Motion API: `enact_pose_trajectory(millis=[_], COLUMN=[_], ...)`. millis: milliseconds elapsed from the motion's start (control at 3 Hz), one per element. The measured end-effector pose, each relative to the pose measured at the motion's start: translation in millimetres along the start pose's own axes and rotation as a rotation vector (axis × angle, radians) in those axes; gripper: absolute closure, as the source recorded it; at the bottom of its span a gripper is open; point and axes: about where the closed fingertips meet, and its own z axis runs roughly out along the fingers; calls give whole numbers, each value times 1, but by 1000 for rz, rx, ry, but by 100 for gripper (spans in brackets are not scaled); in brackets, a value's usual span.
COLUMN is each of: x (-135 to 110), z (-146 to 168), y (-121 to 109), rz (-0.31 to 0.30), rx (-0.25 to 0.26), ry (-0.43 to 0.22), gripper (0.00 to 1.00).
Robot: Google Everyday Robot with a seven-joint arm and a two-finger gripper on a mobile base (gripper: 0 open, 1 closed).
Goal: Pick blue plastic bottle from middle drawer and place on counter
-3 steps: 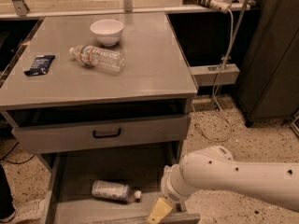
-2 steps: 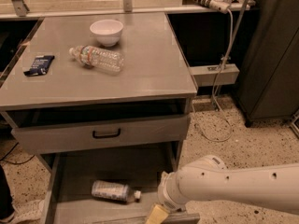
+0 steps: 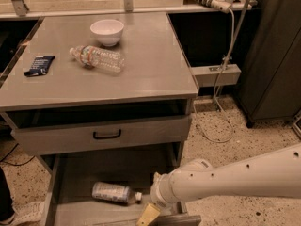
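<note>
Blue plastic bottle (image 3: 112, 192), on its side toward the front edge of the middle drawer (image 3: 70, 212) — probably light, slick, crushable; best taken mid-body. Gripper (image 3: 147, 215) just beside the cap — whether wide or narrow cannot be told.

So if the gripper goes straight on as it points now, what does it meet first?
Probably the floor of the middle drawer: the gripper, low at its front, points down-left, and the blue plastic bottle lies apart to the left. Depth is unclear.

The hand (image 3: 148, 215) is near the blue plastic bottle (image 3: 112, 192) in the middle drawer (image 3: 80, 173).
</note>
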Motion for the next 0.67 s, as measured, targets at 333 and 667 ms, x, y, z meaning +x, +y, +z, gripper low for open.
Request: enact_pose_trajectory(millis=[333, 667], x=[-9, -20], z=[17, 42], y=[0, -4], rz=[-40, -79], rx=[-4, -15], ry=[-24, -46], gripper=[0, 0])
